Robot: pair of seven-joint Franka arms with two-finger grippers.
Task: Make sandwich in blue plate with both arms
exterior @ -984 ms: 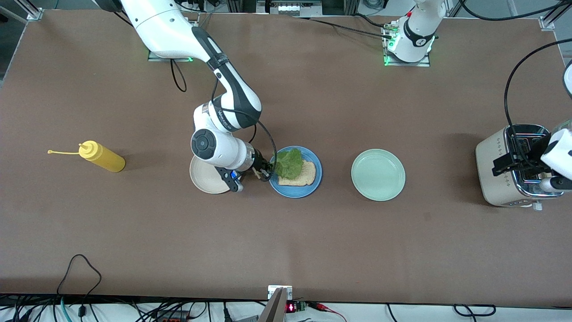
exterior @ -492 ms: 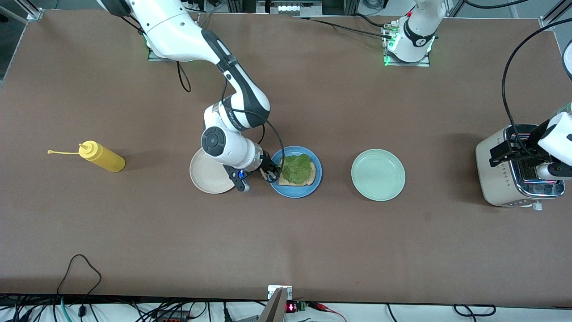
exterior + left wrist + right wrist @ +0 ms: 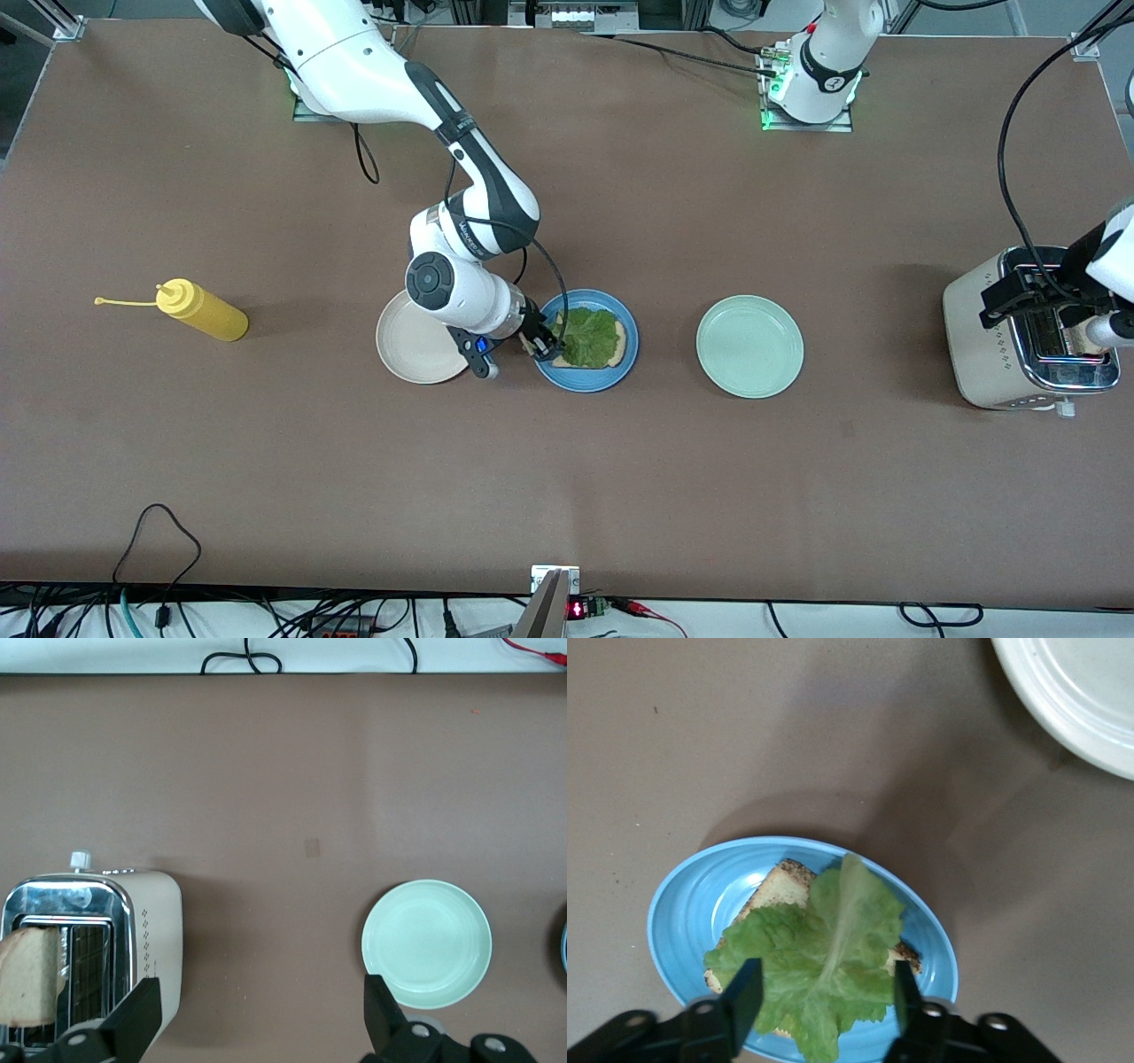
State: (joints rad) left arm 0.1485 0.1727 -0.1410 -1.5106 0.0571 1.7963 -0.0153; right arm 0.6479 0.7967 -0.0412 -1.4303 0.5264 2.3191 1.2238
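Since a second ago the lettuce leaf (image 3: 588, 336) has dropped flat onto the bread slice (image 3: 620, 335) in the blue plate (image 3: 585, 377), mid-table. Right gripper (image 3: 542, 341) sits at the plate's rim, fingers apart around the leaf's edge. Left gripper (image 3: 1032, 299) hovers spread wide over the toaster (image 3: 988, 350) at the left arm's table edge.

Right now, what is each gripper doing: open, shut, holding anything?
Left gripper: open, empty, over the toaster.
Right gripper: open, just above the lettuce on the blue plate, holding nothing.
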